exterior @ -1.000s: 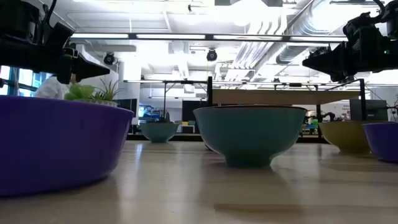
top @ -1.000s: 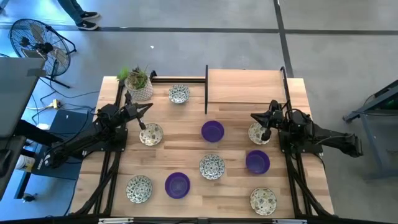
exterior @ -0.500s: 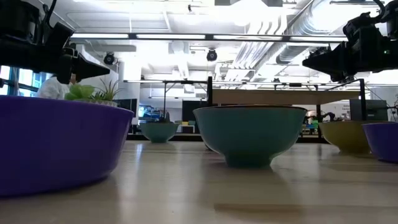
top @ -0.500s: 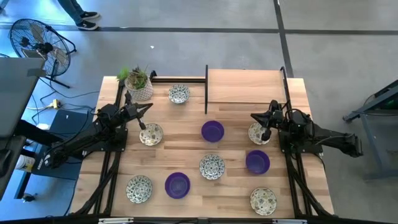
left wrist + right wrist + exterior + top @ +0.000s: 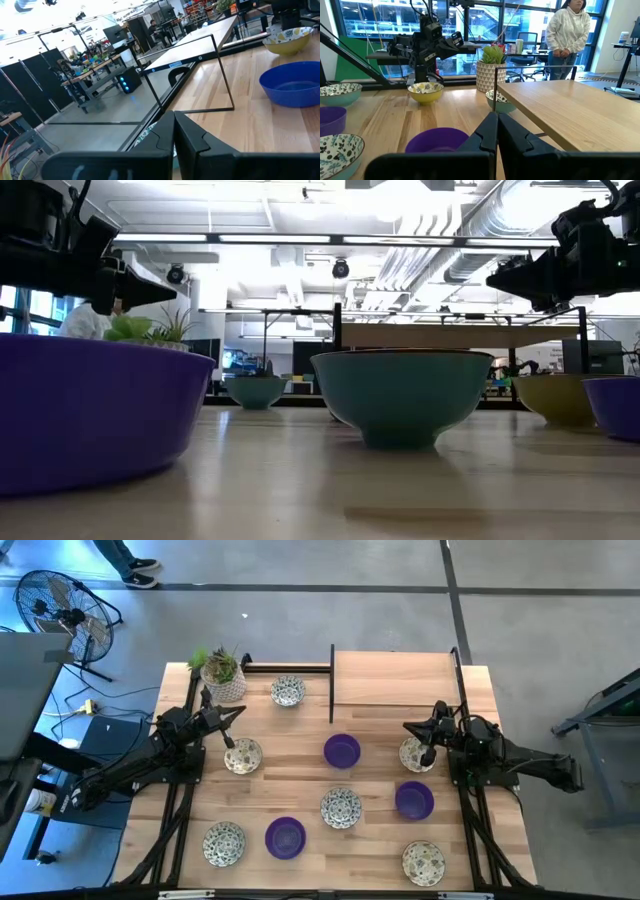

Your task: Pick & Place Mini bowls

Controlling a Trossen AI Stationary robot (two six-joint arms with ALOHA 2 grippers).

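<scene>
Nothing has moved over the last second, so you are looking at a pause: no bowl has been lifted yet and the picking is, I'd judge, still ahead of you. On the left, your left gripper (image 5: 233,716) hovers above the table with its fingers pressed together and empty, just beside the patterned bowl (image 5: 242,755) near the potted plant (image 5: 222,671). The mini bowls sit scattered across the table (image 5: 380,675), all apart from one another and every one empty: patterned ones at the back by the plant (image 5: 288,691), front left (image 5: 223,843), centre (image 5: 341,807) and front right (image 5: 423,862), purple ones at centre (image 5: 342,751), front (image 5: 285,838) and right (image 5: 414,800). On the right, your right gripper (image 5: 413,727) is likewise closed on nothing, poised beside another patterned bowl (image 5: 415,754).
</scene>
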